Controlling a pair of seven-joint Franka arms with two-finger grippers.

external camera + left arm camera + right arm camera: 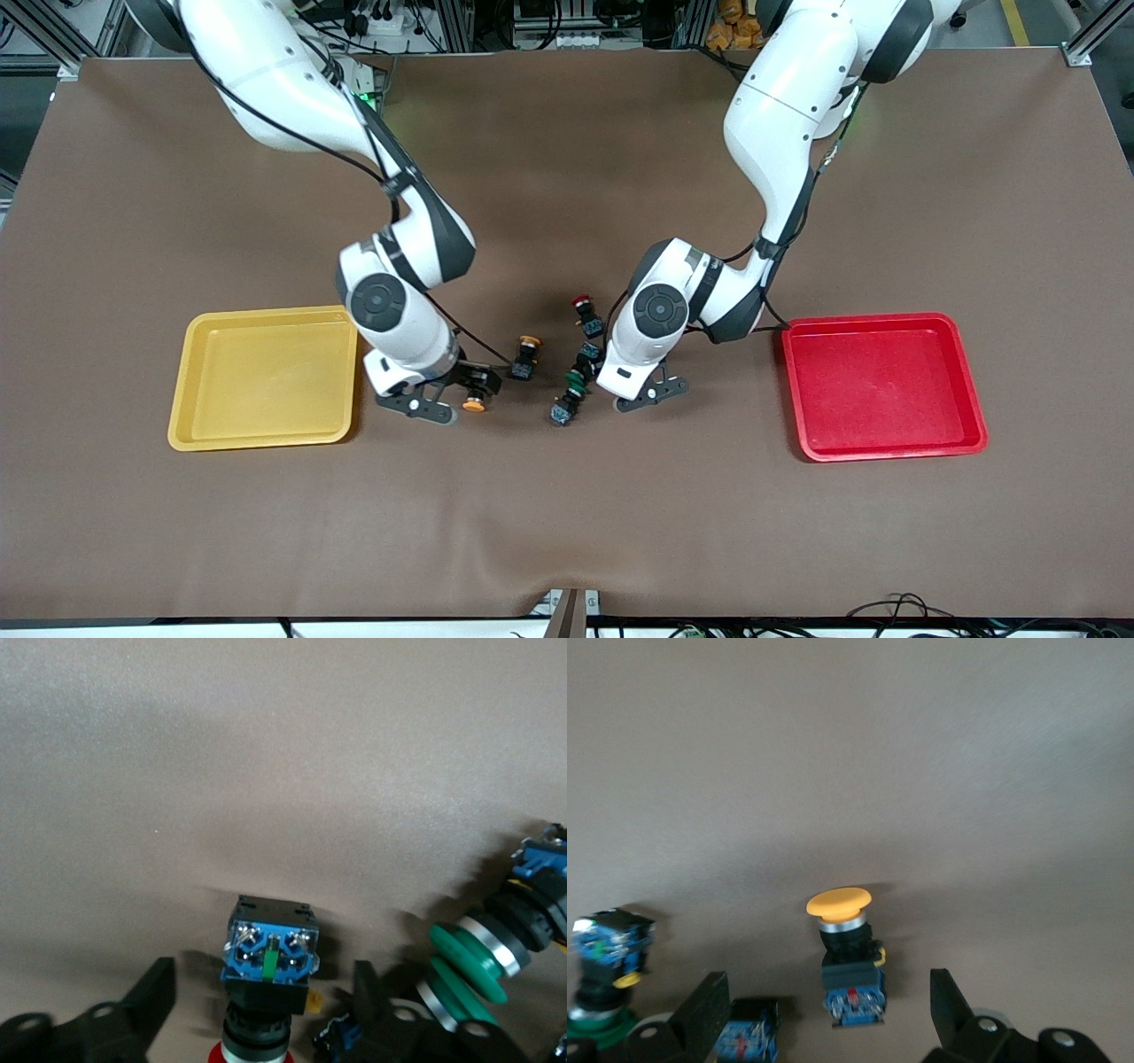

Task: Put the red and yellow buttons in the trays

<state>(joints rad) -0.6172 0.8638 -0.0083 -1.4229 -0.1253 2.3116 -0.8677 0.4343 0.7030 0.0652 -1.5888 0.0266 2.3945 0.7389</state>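
Covering the table, smooth brown mat; cluttered metal framing above.

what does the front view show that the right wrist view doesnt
Only the front view shows the yellow tray toward the right arm's end of the table, the red tray toward the left arm's end, the left gripper low beside the cluster of buttons, and a red-capped button.

Only the right wrist view shows the blue terminal end of the yellow-capped button lying between the open fingers of the right gripper.

Both show that yellow-capped button, the right gripper and the brown table.
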